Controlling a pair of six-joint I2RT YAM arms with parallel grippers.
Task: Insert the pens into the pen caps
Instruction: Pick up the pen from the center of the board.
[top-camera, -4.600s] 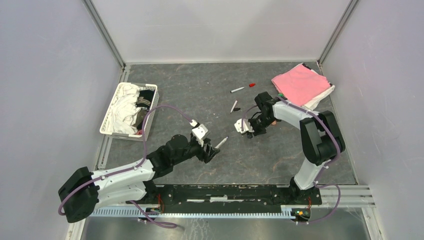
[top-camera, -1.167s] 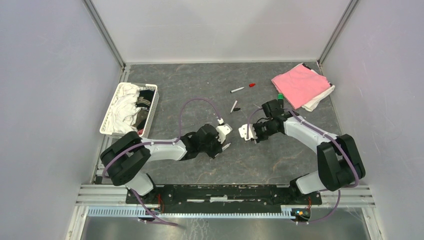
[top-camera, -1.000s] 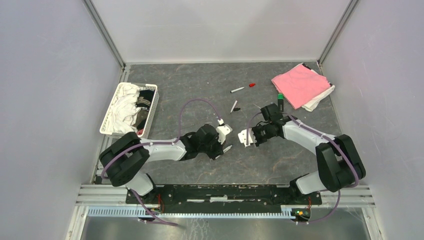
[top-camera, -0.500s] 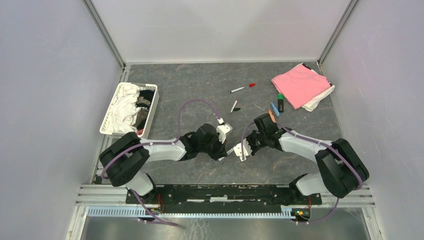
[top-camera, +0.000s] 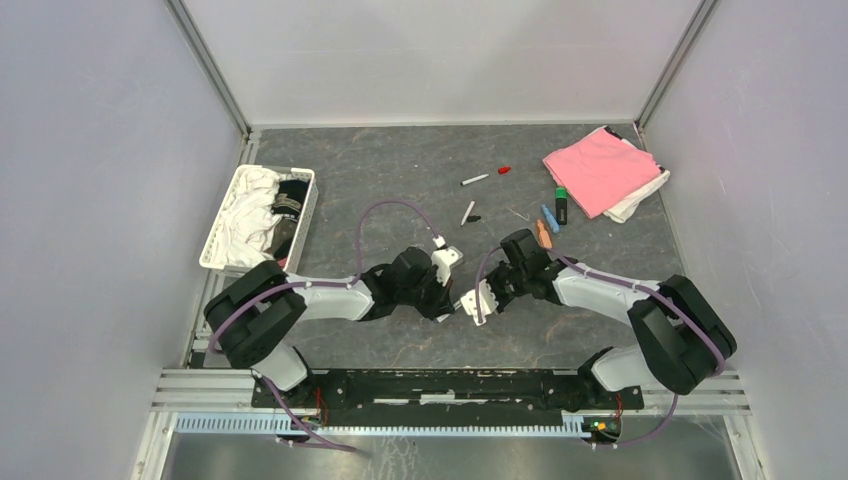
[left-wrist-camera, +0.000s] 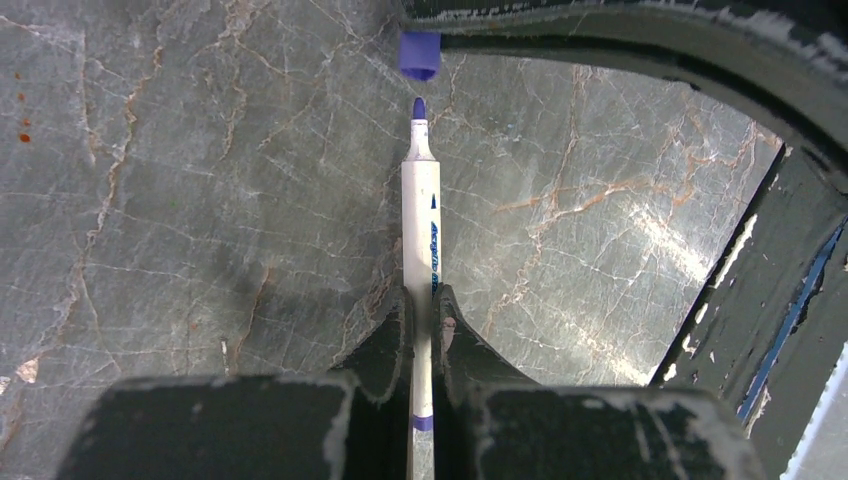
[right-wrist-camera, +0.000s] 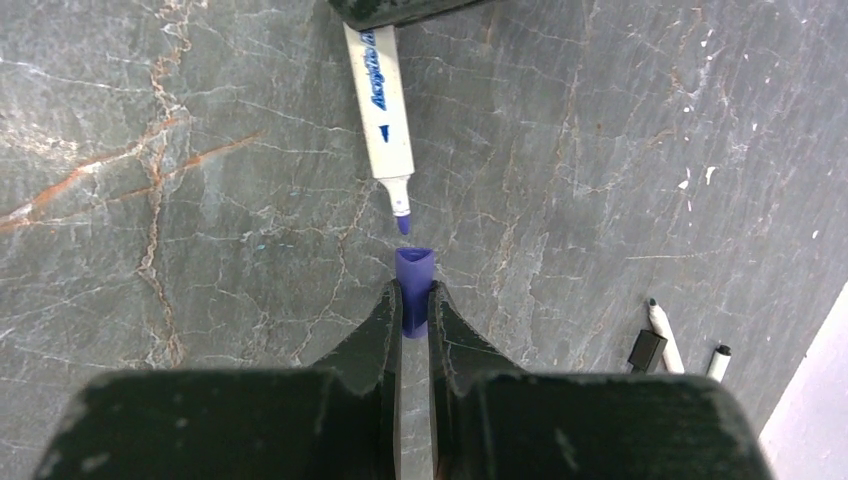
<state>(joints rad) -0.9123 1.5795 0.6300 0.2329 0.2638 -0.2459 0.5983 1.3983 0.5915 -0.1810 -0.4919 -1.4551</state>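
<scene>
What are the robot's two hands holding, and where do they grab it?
Left gripper pinches the white pen near its back end. Right gripper pinches the purple cap by its closed end.

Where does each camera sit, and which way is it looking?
Top camera: high behind the arms, looking down on the table; left arm and right arm show.
Left wrist camera: on the left arm, looking along the left gripper, shut on a white pen.
Right wrist camera: on the right arm, looking along the right gripper, shut on a purple cap.
Shared: both wrist cameras see pen tip facing cap, not touching, from opposite ends.
</scene>
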